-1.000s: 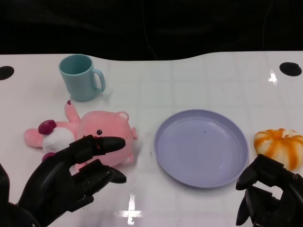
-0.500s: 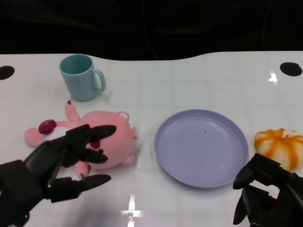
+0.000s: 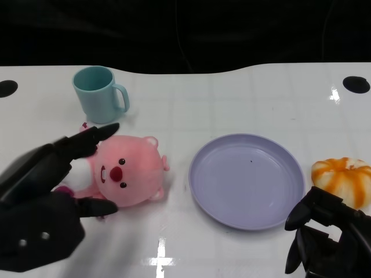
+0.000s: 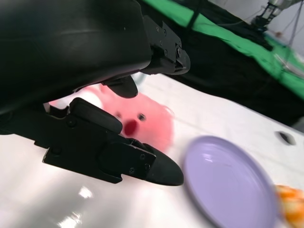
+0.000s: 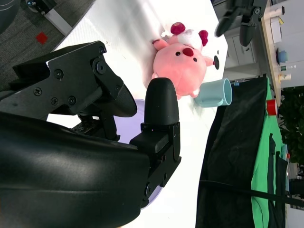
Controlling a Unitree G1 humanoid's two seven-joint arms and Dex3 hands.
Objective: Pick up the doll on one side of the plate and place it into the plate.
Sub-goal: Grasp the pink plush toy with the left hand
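Two robot hands show at the near edge of the white table (image 3: 232, 92). The pink plush doll (image 3: 124, 176) lies left of the lavender plate (image 3: 246, 180), apart from it, long axis across the table, face up, head toward the plate. Its body end is hidden behind the left robot hand (image 3: 49, 191), whose fingers are spread on either side of the doll; whether they touch it cannot be told. The right robot hand (image 3: 327, 240), fingers curled in, holds nothing, just beside an orange-and-white pumpkin toy (image 3: 342, 178). A teal mug (image 3: 98, 94) stands behind the doll.
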